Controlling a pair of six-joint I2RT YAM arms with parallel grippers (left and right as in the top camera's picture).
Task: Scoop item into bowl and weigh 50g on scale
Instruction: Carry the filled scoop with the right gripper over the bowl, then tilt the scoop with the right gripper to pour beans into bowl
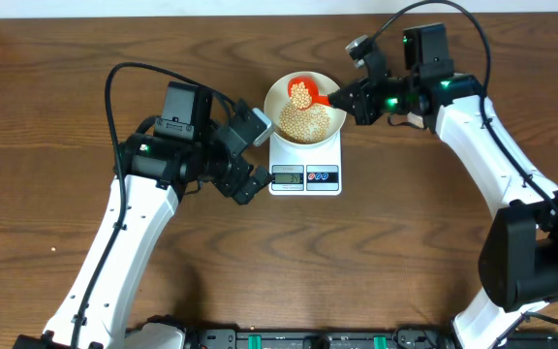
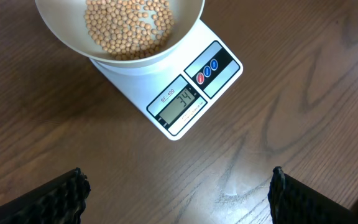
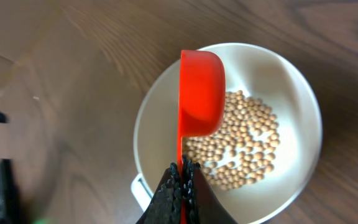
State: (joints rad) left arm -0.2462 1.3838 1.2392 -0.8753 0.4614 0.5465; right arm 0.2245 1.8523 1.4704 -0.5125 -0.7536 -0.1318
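I am holding the left gripper (image 2: 179, 198) wide and empty over bare worktop (image 2: 278, 124), just near-left of the scale (image 2: 185, 99), which is reading 34. The bowl (image 3: 303, 93) is sitting on the scale toward the worktop's far edge, carrying the beans (image 3: 247, 143). The right gripper (image 3: 182, 173) is pinching the red scoop (image 3: 201, 87) by its handle. The scoop is lying over the bowl's far rim, long axis running rightward to that gripper, with open room around.

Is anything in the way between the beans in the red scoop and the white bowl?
Nothing visible. The right gripper holds the red scoop by its handle right over the bowl, which is uncovered and sits on the scale; only beans lie inside it.
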